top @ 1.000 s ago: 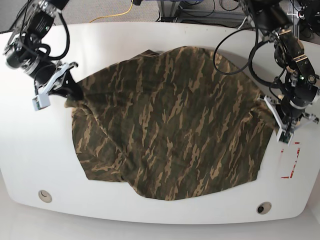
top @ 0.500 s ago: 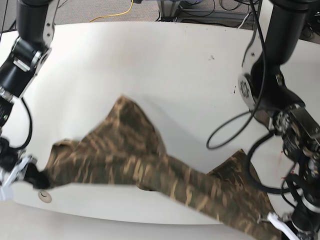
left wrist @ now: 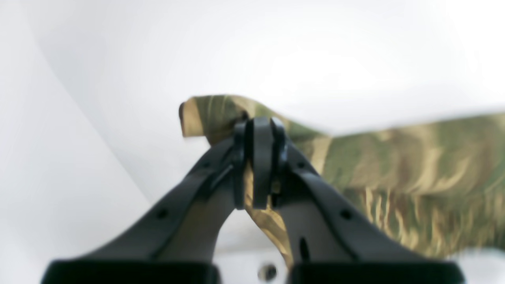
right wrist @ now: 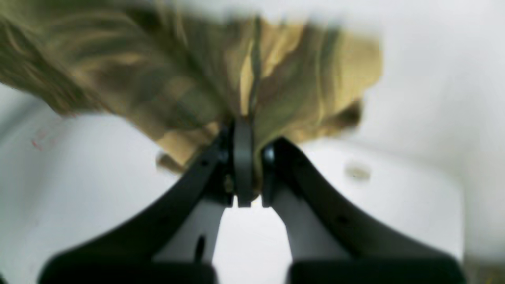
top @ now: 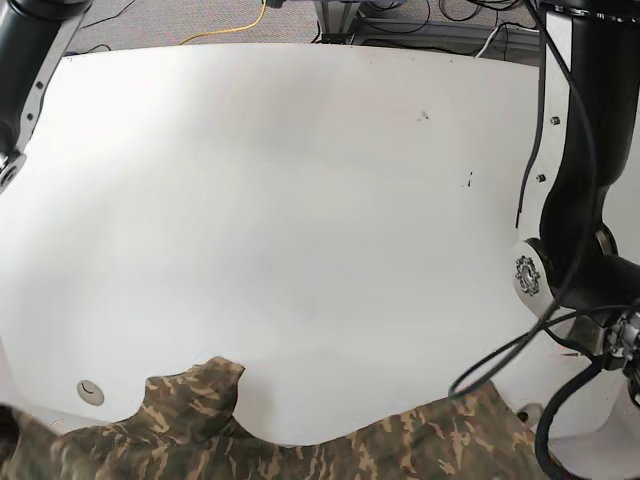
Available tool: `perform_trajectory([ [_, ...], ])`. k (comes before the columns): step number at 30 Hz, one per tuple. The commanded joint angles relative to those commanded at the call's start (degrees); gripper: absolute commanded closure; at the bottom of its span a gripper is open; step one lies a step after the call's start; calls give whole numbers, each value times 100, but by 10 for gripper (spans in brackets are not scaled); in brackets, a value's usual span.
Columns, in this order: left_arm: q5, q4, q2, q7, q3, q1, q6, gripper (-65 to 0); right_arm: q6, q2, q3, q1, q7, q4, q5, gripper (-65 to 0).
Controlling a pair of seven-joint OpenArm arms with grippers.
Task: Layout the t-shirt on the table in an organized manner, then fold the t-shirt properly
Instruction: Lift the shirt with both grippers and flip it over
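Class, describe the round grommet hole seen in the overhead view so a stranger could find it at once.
Start with the large glossy white table and follow its near edge to the corner on the picture's left. There, just left of the raised flap of the camouflage t-shirt, sits the grommet hole. It is a small grey ring, one of two round fittings visible on that bare white surface.

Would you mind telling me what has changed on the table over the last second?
The t-shirt, spread mid-table a second ago, has been dragged toward the near edge; only a strip along the bottom of the base view remains visible. The left gripper and right gripper moved with it and stay clamped on cloth. The table itself is unchanged.
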Motion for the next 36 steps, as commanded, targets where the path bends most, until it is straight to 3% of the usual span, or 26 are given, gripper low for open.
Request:
perform_trajectory([
  [5,-9,475,-53,9,-18,914,-9,0,0,-9,598,-1512,18,167,536,-13],
  [12,-18,932,-70,158,-211,2760,-18,0,0,-633,1468,-3481,18,862,818,-13],
  [17,-18,1196,-53,158,-229,3903,-18,0,0,-958,1547,-4264,0,1363,818,-13],
  [23,-18,1257,-53,158,-229,4976,-18,0,0,-1231,1644,-4818,-9,1714,826,-13],
  [31,-18,1266,-53,141,-325,6092,-18,0,0,-1257,1635,-5178,-26,1846,826,-13],
  [36,-18,1257,-53,132,-756,6514,-70,0,0,-1266,1635,-5380,0,1846,800,-14],
])
